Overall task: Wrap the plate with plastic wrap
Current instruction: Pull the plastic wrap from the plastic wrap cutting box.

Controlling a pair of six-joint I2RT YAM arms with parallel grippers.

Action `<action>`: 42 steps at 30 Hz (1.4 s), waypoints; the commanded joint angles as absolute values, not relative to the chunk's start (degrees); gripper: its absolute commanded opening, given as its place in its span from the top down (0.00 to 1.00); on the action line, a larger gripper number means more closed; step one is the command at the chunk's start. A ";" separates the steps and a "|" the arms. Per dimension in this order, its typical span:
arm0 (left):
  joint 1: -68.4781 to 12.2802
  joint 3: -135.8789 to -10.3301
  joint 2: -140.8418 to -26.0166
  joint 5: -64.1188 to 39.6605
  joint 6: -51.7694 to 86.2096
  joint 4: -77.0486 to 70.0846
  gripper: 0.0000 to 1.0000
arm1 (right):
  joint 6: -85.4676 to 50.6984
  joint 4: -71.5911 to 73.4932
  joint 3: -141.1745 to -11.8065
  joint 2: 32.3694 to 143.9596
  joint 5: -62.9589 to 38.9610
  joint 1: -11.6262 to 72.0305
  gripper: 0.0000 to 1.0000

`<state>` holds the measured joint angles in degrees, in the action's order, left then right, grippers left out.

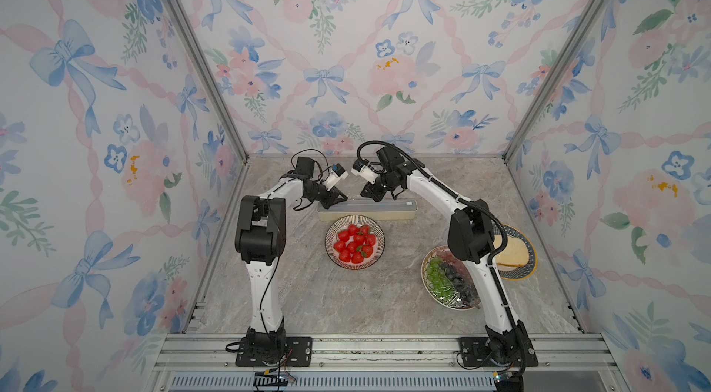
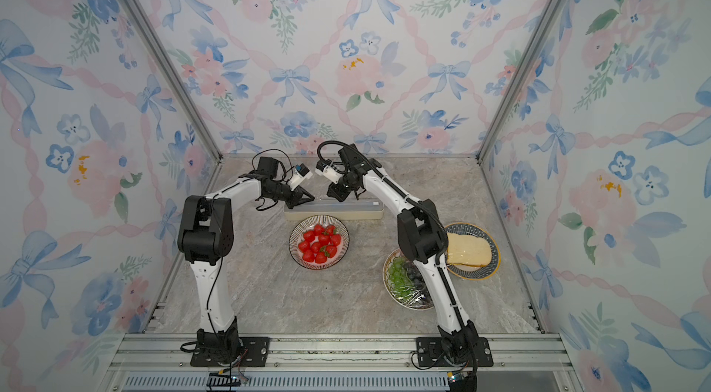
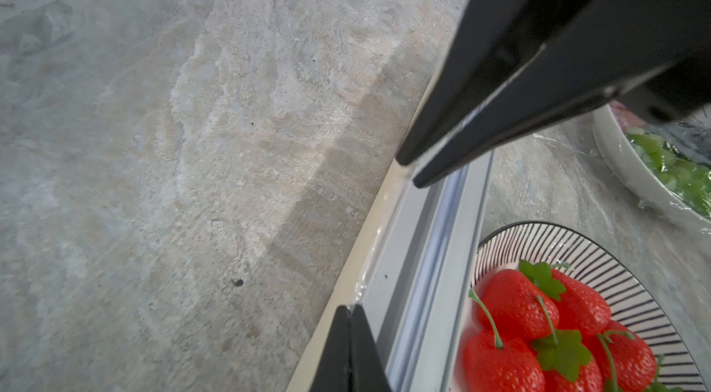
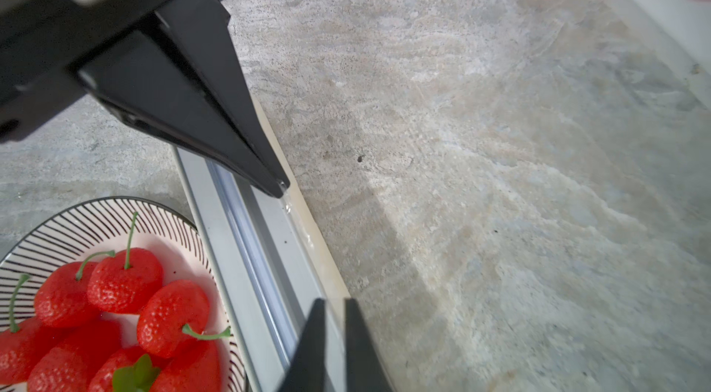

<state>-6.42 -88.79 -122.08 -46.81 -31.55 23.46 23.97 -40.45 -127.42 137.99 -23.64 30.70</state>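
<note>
Top views both show the left gripper and right gripper meeting over the long box. Left wrist: jaws pinch shut on the plastic wrap at the box's back edge. Right wrist: jaws stand a little apart over that edge.

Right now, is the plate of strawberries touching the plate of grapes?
Apart. Both top views show a stretch of bare table between the strawberry plate and the grape plate, their rims well separated.

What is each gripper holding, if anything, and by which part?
Left gripper is shut, apparently pinching the plastic wrap by its free edge at the box's far lip. Right gripper is open beside it, holding nothing.
</note>
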 commanded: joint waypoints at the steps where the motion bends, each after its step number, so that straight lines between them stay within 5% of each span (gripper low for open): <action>1: -6.06 -88.15 -119.02 -49.57 -32.52 25.15 1.00 | 24.30 -39.94 -125.52 133.07 -24.34 29.10 0.55; 7: -6.06 -88.23 -118.65 -48.86 -32.26 25.15 1.00 | 26.87 -42.69 -125.62 135.06 -22.69 30.22 0.25; 14: -6.00 -88.37 -118.63 -48.23 -32.08 25.14 1.00 | 26.45 -44.57 -129.48 138.87 -21.90 30.83 0.22; 33: -6.02 -88.49 -118.40 -47.24 -31.82 25.14 1.00 | 25.84 -50.89 -129.58 140.28 -18.55 27.84 0.55; 42: -6.06 -88.65 -118.31 -46.41 -31.55 25.15 1.00 | 26.17 -49.53 -119.46 135.26 -18.42 24.19 0.61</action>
